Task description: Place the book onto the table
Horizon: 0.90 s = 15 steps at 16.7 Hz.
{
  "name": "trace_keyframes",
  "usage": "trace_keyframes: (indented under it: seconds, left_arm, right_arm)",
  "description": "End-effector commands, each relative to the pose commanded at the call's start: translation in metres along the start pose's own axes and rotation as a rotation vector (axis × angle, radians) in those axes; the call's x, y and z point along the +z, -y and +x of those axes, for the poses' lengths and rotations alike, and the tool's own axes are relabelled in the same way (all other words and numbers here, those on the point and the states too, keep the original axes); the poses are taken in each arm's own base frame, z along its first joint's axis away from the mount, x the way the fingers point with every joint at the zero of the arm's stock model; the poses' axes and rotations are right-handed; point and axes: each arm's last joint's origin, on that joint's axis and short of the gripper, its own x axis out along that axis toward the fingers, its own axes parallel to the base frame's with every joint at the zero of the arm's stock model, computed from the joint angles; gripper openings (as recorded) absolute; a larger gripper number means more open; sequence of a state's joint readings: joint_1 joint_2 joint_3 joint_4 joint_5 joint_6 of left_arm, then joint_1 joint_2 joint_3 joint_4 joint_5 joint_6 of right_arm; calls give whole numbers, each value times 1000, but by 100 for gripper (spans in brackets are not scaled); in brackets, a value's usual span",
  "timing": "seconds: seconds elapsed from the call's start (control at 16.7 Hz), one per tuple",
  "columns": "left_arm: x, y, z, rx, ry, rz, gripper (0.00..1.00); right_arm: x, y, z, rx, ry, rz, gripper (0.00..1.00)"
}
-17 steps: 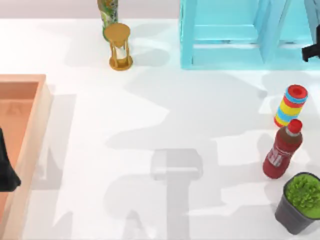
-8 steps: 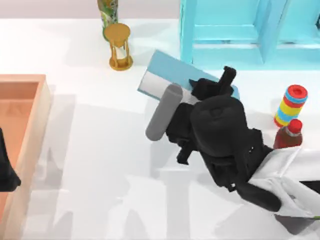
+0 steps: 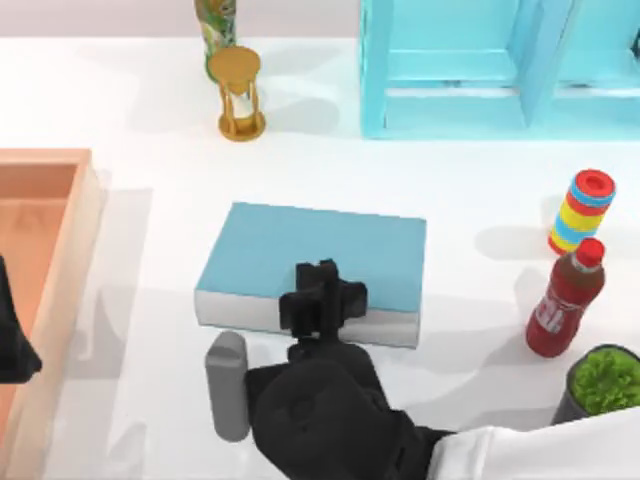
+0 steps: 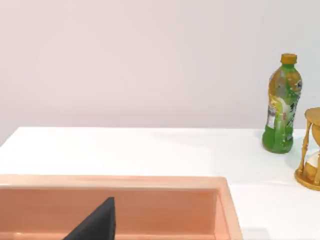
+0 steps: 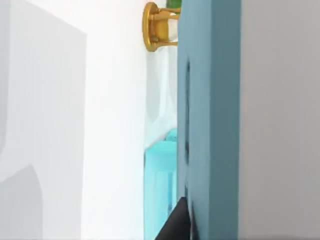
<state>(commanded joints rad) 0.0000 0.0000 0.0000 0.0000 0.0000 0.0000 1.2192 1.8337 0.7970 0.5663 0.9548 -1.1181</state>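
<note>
Right hand (image 3: 322, 300) clamped on the near long edge of the teal book (image 3: 310, 250), mid-table | step: lowering book flat onto the white table (image 3: 150, 100) | next: we judge release and retreat | left hand (image 3: 15, 350) parked over wooden tray (image 3: 60, 160), grip unreadable

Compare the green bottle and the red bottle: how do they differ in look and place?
The green bottle with orange cap stands at the white table's far edge, behind the golden hourglass. The red bottle with red cap stands at the right, beside the striped ring stack. Both stand upright.
</note>
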Motion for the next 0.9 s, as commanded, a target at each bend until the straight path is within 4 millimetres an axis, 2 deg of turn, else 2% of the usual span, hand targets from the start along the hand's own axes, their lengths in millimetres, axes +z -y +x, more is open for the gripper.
trace_keyframes:
  seconds: [0.6,0.9]
  left_arm:
    - [0,0,0,0,0,0,100]
    - [0,0,0,0,0,0,100]
  right_arm:
    - [1,-1,-5,0,0,0,0]
    - [-1,-14,0,7,-7,-3,0]
